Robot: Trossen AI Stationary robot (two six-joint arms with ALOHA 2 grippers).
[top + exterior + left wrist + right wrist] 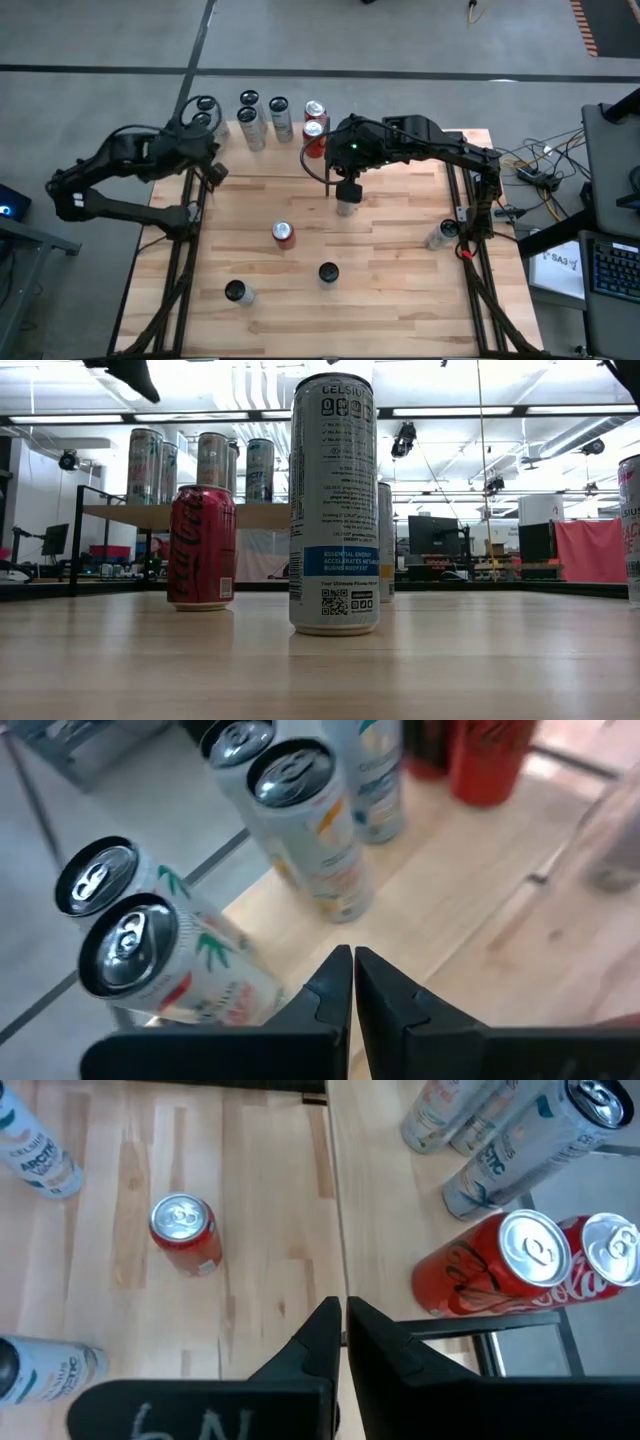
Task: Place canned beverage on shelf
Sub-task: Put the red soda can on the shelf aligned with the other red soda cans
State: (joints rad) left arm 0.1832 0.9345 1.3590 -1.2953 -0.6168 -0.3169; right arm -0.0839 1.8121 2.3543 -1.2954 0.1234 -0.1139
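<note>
I am hovering the right gripper [340, 1342], fingers pressed together and empty, beside the small raised pale-wood shelf [300, 165]; the short red can [284, 234] nearby on the table needs grasping next.

Seven cans [262, 122] stand on the shelf [232, 165] at the table's [400, 300] rear; five more dot the tabletop.
</note>
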